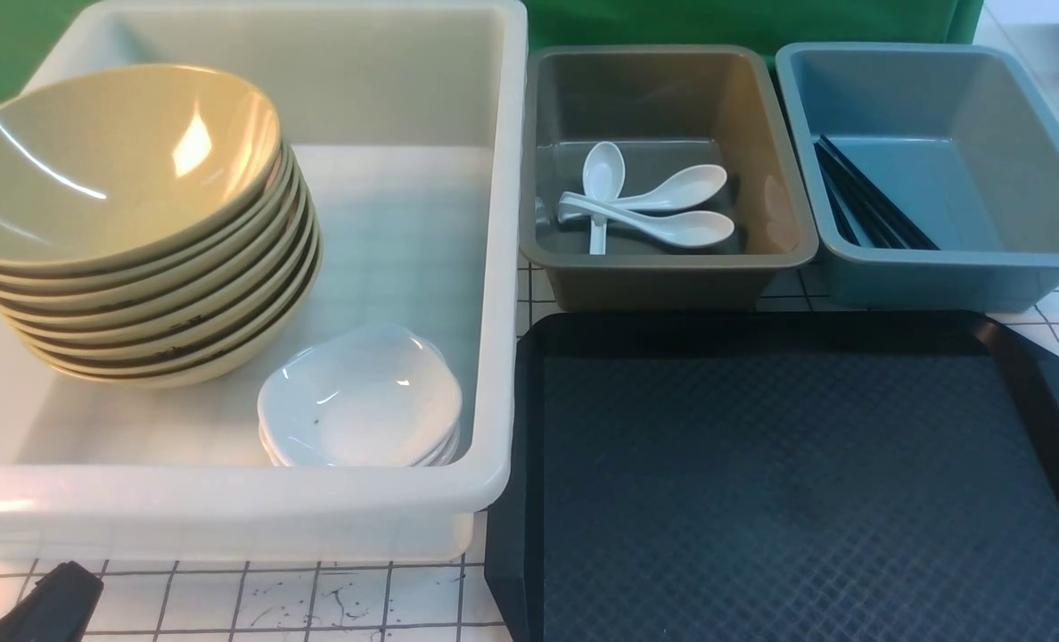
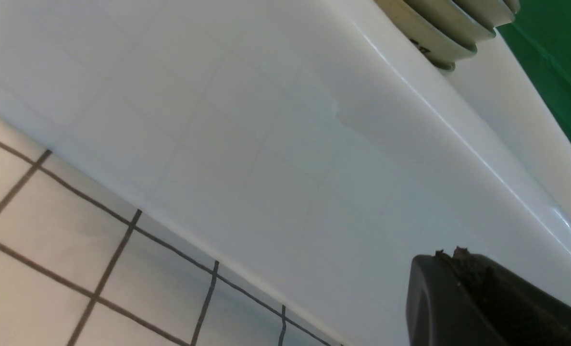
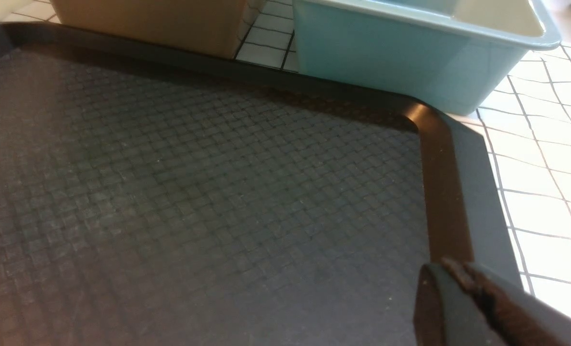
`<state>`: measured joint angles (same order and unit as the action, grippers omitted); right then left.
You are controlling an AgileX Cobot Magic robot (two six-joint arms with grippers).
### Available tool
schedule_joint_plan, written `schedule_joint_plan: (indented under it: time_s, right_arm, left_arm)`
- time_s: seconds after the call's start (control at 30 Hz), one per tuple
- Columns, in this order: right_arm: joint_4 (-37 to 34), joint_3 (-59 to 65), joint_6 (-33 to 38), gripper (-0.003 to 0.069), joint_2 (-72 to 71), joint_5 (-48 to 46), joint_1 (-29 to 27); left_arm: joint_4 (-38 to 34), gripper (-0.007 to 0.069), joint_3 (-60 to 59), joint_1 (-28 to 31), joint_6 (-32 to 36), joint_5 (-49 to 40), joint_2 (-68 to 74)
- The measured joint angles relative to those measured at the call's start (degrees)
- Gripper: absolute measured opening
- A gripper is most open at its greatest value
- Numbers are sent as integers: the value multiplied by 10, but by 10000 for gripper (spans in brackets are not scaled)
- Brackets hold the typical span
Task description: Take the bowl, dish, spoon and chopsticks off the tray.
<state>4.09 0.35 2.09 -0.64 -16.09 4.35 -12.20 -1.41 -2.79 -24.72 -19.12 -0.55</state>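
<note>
The tub (image 1: 494, 267) is seen holding the bowls (image 1: 119, 160) and dishes (image 1: 360, 401), the tray (image 1: 797, 481) lies bare, spoons (image 1: 654, 201) and chopsticks (image 1: 868, 205) are binned, and both end effectors (image 2: 458, 269) (image 3: 458, 283) are pressed together, so the tilted bowls could be toppled by a careless bump.

Tray (image 1: 529, 464) sits front right on the counter (image 1: 316, 606), nothing on it. Tub (image 1: 494, 267) just left of tray, holding bowl stack (image 1: 128, 232) at its left and dishes (image 1: 360, 401) at its front right. Behind tray: bin (image 1: 797, 223) with spoons (image 1: 654, 201), then a second bin (image 1: 939, 267) to its right with chopsticks (image 1: 868, 201).
</note>
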Motion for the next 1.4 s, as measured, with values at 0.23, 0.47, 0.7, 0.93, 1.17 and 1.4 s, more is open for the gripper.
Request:
schedule_joint_plan:
  time_s: [0.23,0.47,0.7,0.93,1.17,1.4]
  right_arm:
    - [0,0,0,48,0,0,0]
    - [0,0,0,57,0,0,0]
    - [0,0,0,64,0,0,0]
    - [0,0,0,71,0,0,0]
    - [0,0,0,78,0,0,0]
    - [0,0,0,83,0,0,0]
  left_arm:
    - [0,-1,0,0,-2,0,0]
    - [0,-1,0,0,-2,0,0]
    - [0,-1,0,0,-2,0,0]
    - [0,-1,0,0,-2,0,0]
    - [0,-1,0,0,-2,-1,0]
    - [0,-1,0,0,-2,-1,0]
